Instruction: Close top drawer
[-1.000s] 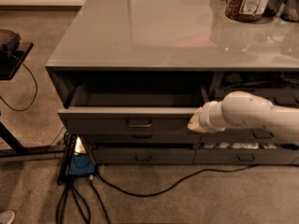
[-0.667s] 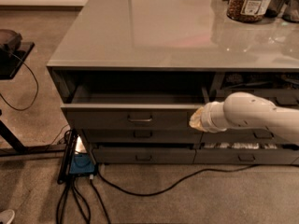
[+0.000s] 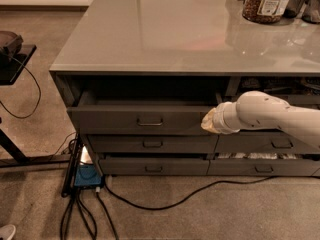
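The top drawer (image 3: pixel 115 119) is a wide dark-grey drawer under the left part of the grey counter (image 3: pixel 165 29). It stands partly open, with a small bar handle (image 3: pixel 149 121) at the centre of its front. Its inside is in shadow. My gripper (image 3: pixel 208 123) is at the end of the white arm (image 3: pixel 265 115) that reaches in from the right. It sits against the right end of the drawer front, level with the handle.
Two slimmer grey drawers (image 3: pixel 150 145) sit below the top one, with more drawers (image 3: pixel 272 145) to the right. A jar (image 3: pixel 266 1) stands on the counter's far right. Black cables (image 3: pixel 165 198) and a blue device (image 3: pixel 87 175) lie on the floor. A black stand (image 3: pixel 12 64) is at left.
The drawer front has moved back toward the cabinet, so less of its opening shows. My gripper has moved with it, staying against the right end of the front.
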Controlling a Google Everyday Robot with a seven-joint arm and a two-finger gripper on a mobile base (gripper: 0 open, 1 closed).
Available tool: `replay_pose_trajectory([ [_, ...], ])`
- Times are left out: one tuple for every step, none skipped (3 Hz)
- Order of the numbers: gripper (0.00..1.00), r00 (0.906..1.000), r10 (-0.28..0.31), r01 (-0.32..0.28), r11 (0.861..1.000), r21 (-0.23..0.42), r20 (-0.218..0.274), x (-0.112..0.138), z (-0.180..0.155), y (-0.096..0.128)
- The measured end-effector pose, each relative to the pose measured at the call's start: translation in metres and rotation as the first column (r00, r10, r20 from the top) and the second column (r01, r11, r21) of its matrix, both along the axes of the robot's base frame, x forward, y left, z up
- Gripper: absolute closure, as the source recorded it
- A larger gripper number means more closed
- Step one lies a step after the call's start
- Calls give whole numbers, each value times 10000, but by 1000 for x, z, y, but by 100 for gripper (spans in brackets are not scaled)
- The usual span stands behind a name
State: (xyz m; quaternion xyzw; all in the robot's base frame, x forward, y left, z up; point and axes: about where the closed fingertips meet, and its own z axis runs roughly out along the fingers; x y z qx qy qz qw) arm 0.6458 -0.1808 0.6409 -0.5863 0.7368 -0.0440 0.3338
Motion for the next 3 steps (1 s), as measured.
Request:
replay_pose_trajectory([
  [81, 10000, 0, 0, 10000, 0, 0, 0, 0, 0],
  [57, 10000, 1, -1, 10000, 0, -1, 0, 0, 0],
  [34, 10000, 1, -1, 10000, 0, -1, 0, 0, 0],
])
